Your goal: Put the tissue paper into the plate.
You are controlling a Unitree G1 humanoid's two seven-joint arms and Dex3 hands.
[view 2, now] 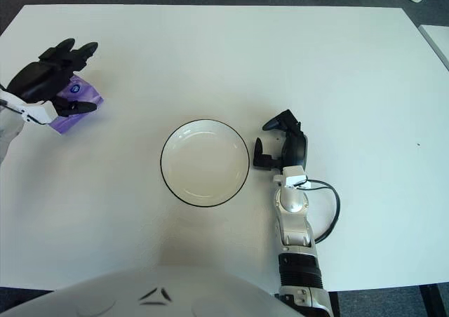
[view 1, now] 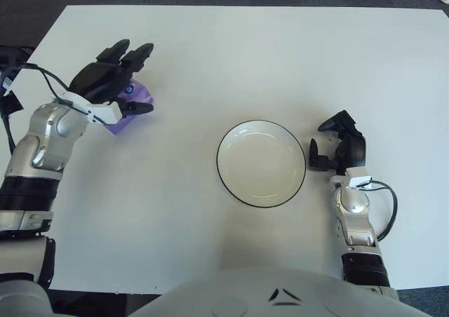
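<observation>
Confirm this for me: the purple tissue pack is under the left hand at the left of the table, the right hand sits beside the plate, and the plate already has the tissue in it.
Not quite. The plate is empty, as the left eye view shows. The purple tissue pack lies on the table under the left hand, far left of the plate. The rest stands: the right hand shows just right of the plate.
</observation>
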